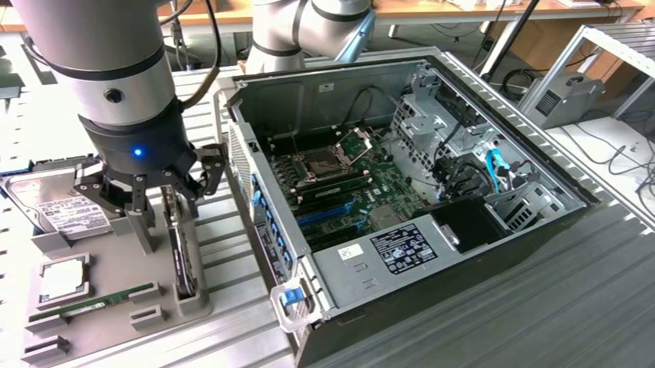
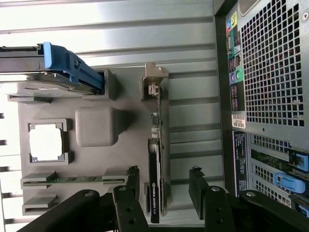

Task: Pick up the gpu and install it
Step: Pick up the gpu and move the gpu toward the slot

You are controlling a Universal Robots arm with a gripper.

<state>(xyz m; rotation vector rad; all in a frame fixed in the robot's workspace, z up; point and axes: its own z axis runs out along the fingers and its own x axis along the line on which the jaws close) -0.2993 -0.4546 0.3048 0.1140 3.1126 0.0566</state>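
Grey moulded parts tray (image 1: 190, 307) (image 2: 126, 145), on the slatted metal table (image 1: 235, 337) at the exterior view's left.

- The gpu (image 1: 183, 257) (image 2: 155, 164): green board with black cooler, standing on edge in a slot along the tray's right side, its silver bracket at one end. Not lifted.
- Gripper (image 1: 167, 211) (image 2: 164, 172): directly above the gpu, jaws spread wide, one finger on each side of the card, a gap showing on both sides. Holds nothing.
- Hard drive (image 1: 60, 205) (image 2: 24, 60): far left corner of the tray.
- Processor (image 1: 64, 280) (image 2: 46, 145): flat in a square pocket, near left.
- RAM stick (image 1: 94, 302) (image 2: 72, 179): in its slot, near edge.
- Computer case (image 1: 343, 264) (image 2: 275, 63): lying open, just right of the tray, motherboard (image 1: 353, 192) exposed.
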